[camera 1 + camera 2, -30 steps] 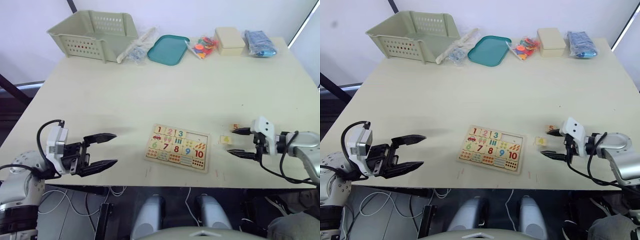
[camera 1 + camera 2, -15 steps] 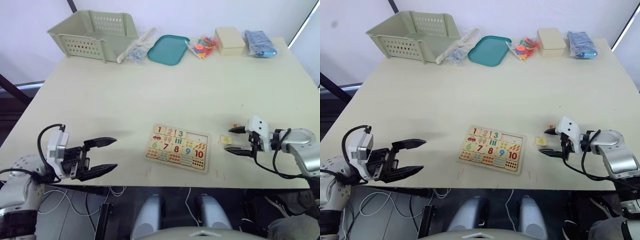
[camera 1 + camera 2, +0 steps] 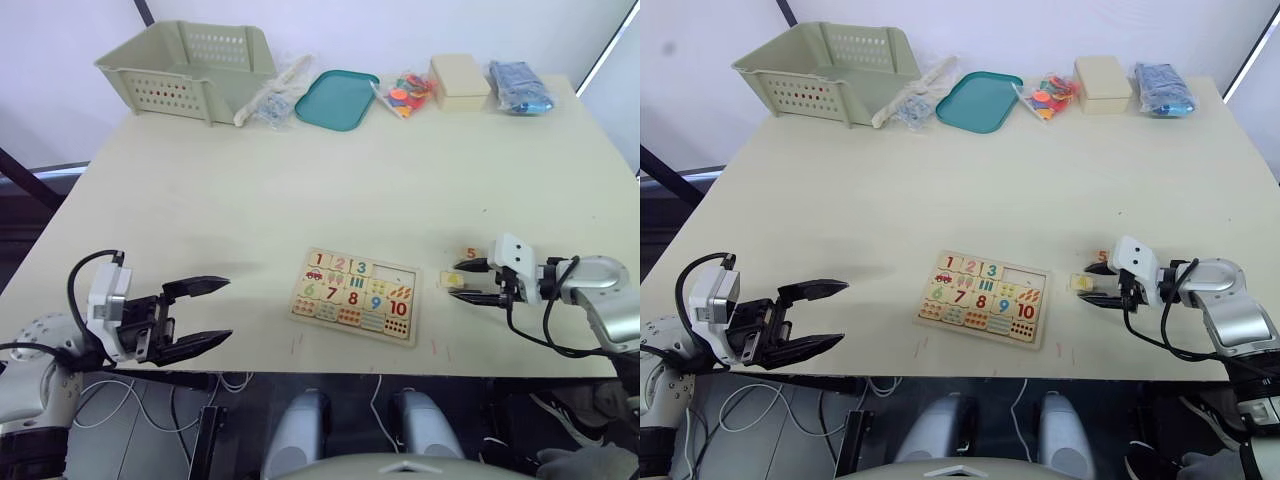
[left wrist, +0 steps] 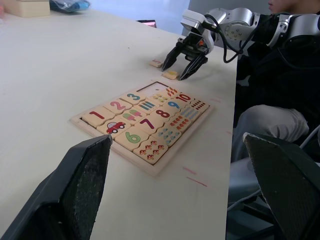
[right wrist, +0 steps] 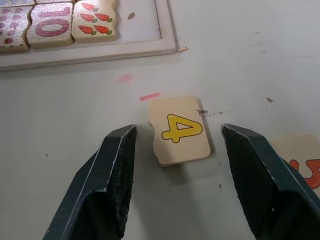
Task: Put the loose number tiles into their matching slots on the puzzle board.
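Observation:
The puzzle board (image 3: pixel 358 295) lies flat near the table's front edge, with tiles 1, 2 and 3 seated in its top row. The slots (image 3: pixel 396 271) at the right end of that row are bare. Two loose number tiles rest on the table right of the board: a yellow 4 (image 5: pixel 180 130) and an orange 5 (image 3: pixel 470 254). My right gripper (image 3: pixel 459 281) is low over the table and open, one finger on each side of the 4 tile, not touching it. My left gripper (image 3: pixel 230 308) hangs open and holds nothing at the front left, well away from the board.
Along the far edge stand a green basket (image 3: pixel 190 60), a clear plastic bag (image 3: pixel 275 92), a teal tray (image 3: pixel 337 98), a bag of colourful pieces (image 3: pixel 405 92), a cream box (image 3: pixel 459 80) and a blue bag (image 3: pixel 518 86). A person in dark clothing (image 4: pixel 280 90) sits past the table's right edge.
My right gripper has slid left toward the board and now straddles the 4 tile, its fingers closer together. My left gripper has shifted slightly, still open.

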`<state>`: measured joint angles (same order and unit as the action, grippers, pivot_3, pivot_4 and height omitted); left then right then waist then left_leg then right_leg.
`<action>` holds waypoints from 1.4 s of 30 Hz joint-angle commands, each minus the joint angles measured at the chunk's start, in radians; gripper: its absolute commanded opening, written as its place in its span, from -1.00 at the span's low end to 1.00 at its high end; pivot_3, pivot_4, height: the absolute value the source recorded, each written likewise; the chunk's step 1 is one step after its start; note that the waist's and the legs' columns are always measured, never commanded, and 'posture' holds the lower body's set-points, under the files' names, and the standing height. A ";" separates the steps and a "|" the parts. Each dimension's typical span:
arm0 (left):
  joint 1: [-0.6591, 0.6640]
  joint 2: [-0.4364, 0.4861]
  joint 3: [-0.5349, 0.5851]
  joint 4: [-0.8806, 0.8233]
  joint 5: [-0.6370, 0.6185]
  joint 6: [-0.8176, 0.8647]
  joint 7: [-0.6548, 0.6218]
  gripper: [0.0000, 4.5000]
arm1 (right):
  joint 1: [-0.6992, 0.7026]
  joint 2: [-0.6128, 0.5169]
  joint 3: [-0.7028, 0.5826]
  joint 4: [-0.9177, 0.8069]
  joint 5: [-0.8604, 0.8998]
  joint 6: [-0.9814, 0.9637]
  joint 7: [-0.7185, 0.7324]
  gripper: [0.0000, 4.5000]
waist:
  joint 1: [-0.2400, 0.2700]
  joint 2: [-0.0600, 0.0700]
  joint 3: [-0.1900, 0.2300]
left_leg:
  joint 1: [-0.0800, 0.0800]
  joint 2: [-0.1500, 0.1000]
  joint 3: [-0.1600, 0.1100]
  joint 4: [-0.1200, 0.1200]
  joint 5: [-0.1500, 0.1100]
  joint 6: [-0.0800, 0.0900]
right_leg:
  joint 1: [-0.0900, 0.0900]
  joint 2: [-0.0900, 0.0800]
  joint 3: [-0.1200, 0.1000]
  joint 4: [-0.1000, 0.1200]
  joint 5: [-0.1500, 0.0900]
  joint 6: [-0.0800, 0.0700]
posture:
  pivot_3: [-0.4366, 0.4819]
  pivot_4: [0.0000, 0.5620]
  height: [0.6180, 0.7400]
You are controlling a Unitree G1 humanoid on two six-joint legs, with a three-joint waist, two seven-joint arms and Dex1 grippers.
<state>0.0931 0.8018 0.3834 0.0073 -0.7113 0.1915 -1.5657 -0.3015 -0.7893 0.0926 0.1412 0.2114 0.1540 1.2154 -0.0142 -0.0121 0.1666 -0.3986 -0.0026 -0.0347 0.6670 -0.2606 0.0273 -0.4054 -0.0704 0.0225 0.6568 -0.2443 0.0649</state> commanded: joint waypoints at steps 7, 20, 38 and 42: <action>0.003 0.011 0.027 -0.034 -0.021 -0.001 -0.004 1.00 | 0.003 -0.009 -0.002 0.008 -0.018 -0.022 0.001 -0.13 | 0.000 0.000 0.000 | 0.000 0.000 0.000 0.000 0.000 0.000 | 0.000 0.000 0.000 0.000 0.000 0.000 | -0.05 -0.47 1.00; 0.000 0.010 0.025 -0.030 -0.019 -0.003 -0.005 1.00 | 0.025 -0.017 -0.009 -0.006 -0.014 -0.011 -0.006 -0.13 | 0.000 0.000 0.000 | 0.000 0.000 0.000 0.000 0.000 0.000 | 0.000 0.000 0.000 0.000 0.000 0.000 | -0.05 -0.47 1.00; -0.003 0.007 0.020 -0.050 -0.019 0.009 0.010 1.00 | 0.018 -0.049 0.022 -0.071 -0.046 0.102 -0.033 -0.13 | 0.002 0.000 0.000 | 0.000 0.000 0.000 0.000 0.000 0.000 | 0.000 0.000 0.000 0.000 0.000 0.000 | -0.05 -0.47 1.00; -0.002 0.006 0.019 -0.053 -0.019 0.010 0.011 1.00 | 0.019 -0.055 0.028 -0.089 -0.053 0.121 -0.031 -0.13 | 0.003 0.000 0.000 | 0.000 0.000 0.000 0.000 0.000 0.000 | 0.000 0.000 0.000 0.000 0.000 0.000 | -0.05 -0.47 1.00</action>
<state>0.0894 0.8017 0.3832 -0.0167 -0.7111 0.2011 -1.5534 -0.2908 -0.8220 0.1056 0.0555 0.1853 0.2531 1.1881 -0.0116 -0.0123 0.1665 -0.3986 -0.0029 -0.0348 0.6671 -0.2606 0.0273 -0.4051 -0.0709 0.0224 0.6566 -0.2442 0.0650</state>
